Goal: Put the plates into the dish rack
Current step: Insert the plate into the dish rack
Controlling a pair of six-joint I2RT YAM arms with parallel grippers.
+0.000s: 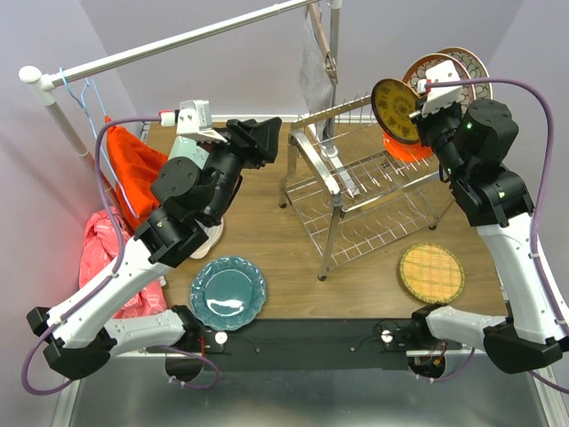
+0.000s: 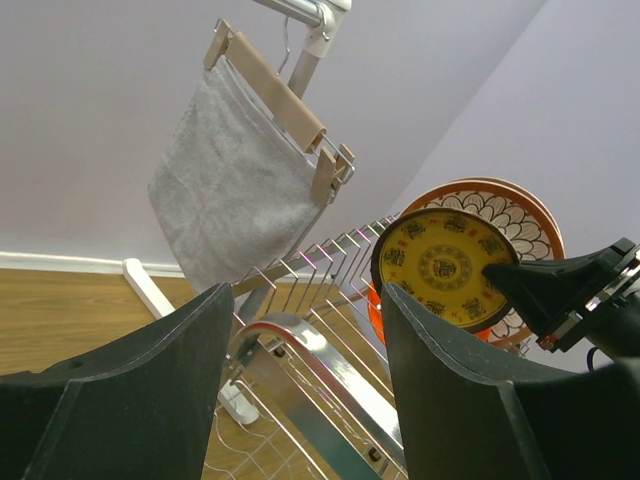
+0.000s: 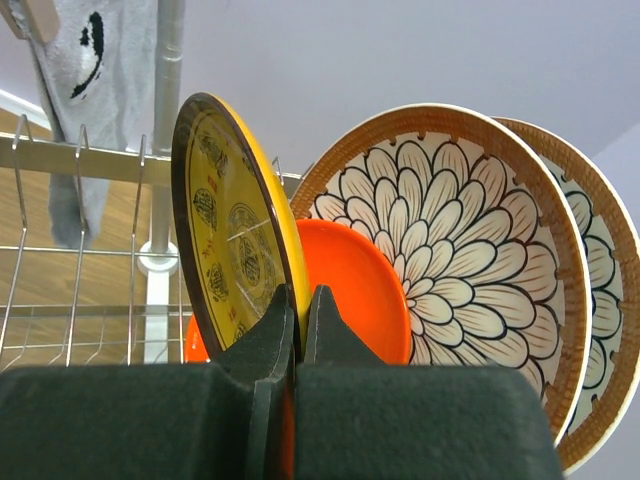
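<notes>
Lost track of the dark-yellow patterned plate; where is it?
The dark-yellow plate stands upright in the right gripper, top view's upper right, by the dish rack, beside the orange plate.

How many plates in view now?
6: two floral plates and orange plate in the rack, dark-yellow plate in right gripper, teal plate and woven plate on the table. Others may hide under left arm.

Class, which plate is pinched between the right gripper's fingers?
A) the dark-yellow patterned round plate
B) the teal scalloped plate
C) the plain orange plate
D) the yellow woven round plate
A: the right gripper is shut on the rim of the dark-yellow patterned round plate, held on edge.
</notes>
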